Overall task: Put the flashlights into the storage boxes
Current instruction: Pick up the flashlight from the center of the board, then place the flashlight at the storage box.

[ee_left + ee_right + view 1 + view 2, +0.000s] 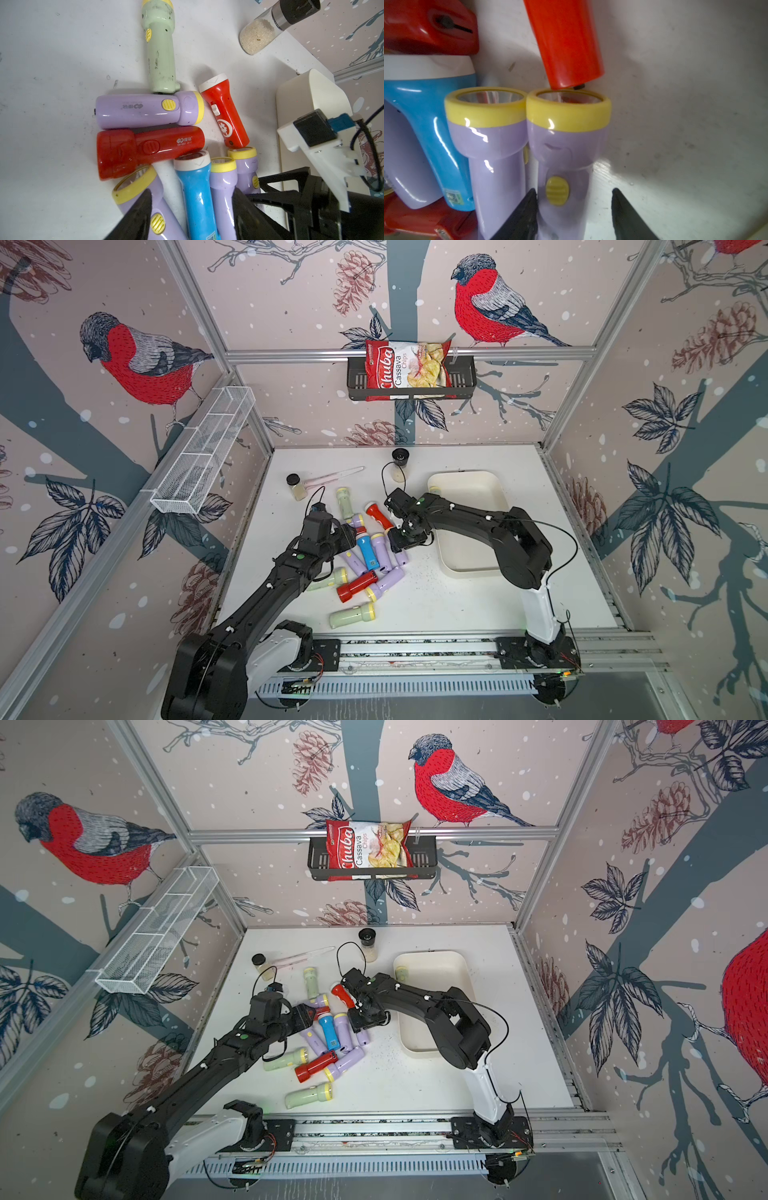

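Lilac plastic, yellow rim: one torch lay handle-first between the fingers of my right gripper. Jaws stood narrow around the handle, one finger against its side and the other just clear of it, so the grip was not closed.

Blue torch, white rim: it lay beside a second lilac torch. Both sat below the fingers of my left gripper, which were spread wide over them and clamping nothing.

Pile: lilac, red, green and blue torches lay crossed and touching near the table's centre. My right gripper was down on its 12 o'clock half; my left hovered above it.

Stray green torch: lay alone at 6 o'clock of the pile.

Tray, cream plastic: sat at 3 o'clock of the pile, close beside it. It held one pale green torch in its 11 o'clock corner.

Sundries: a jar stood at 11 o'clock of the pile, and another jar at 12 o'clock.
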Robot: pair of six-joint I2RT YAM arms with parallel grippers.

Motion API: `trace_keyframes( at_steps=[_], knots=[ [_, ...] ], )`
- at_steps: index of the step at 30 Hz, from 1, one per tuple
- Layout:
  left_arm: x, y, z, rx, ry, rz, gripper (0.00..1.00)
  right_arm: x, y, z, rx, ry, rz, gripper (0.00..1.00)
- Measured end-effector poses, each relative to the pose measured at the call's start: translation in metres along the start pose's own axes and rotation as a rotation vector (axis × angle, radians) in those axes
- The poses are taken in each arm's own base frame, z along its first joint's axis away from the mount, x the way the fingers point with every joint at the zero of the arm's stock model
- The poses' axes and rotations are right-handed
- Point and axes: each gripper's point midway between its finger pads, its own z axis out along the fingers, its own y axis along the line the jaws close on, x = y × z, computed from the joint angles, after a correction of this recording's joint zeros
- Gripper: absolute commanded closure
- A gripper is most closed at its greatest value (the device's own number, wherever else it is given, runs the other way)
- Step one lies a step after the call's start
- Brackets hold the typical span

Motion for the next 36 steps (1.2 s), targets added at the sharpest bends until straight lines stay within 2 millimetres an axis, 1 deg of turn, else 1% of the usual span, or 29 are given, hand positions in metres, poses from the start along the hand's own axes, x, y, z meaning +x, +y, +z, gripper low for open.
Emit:
trace_keyframes(
  at_steps=[4,8,12,15,18,21,23,25,28,30,36],
  knots=[
    [0.000,0.000,0.000,0.001,-0.002,0.000,0.39,0.000,-0.002,0.006,0.027,0.004,-0.005,0.53],
    [-0.001,-0.001,-0.001,0.003,-0.005,-0.002,0.39,-0.002,-0.004,0.007,0.042,-0.001,-0.005,0.60],
    [-0.002,-0.002,-0.003,0.011,-0.011,-0.001,0.39,-0.002,-0.005,0.005,0.056,-0.011,-0.009,0.63],
    [0.001,-0.007,-0.003,0.039,0.002,0.004,0.40,0.002,-0.006,-0.008,0.057,-0.034,-0.011,0.65],
    [0.005,-0.013,0.000,0.077,0.026,0.005,0.42,0.002,-0.007,-0.034,0.041,-0.093,-0.001,0.66],
    [0.005,-0.019,0.003,0.099,0.037,0.010,0.42,-0.003,-0.010,-0.059,0.001,-0.162,0.036,0.67],
    [0.004,-0.026,0.004,0.117,0.043,0.019,0.42,-0.007,-0.017,-0.076,-0.022,-0.213,0.058,0.67],
    [0.001,-0.038,0.007,0.143,0.037,0.037,0.42,-0.012,-0.024,-0.093,-0.055,-0.264,0.079,0.67],
    [0.001,-0.057,0.013,0.175,0.052,0.067,0.43,-0.017,-0.041,-0.110,-0.094,-0.315,0.117,0.67],
    [0.002,-0.073,0.020,0.195,0.072,0.090,0.43,-0.020,-0.059,-0.117,-0.099,-0.341,0.150,0.67],
    [0.008,-0.113,0.040,0.244,0.117,0.147,0.43,-0.016,-0.112,-0.142,-0.123,-0.398,0.231,0.67]
  ],
)
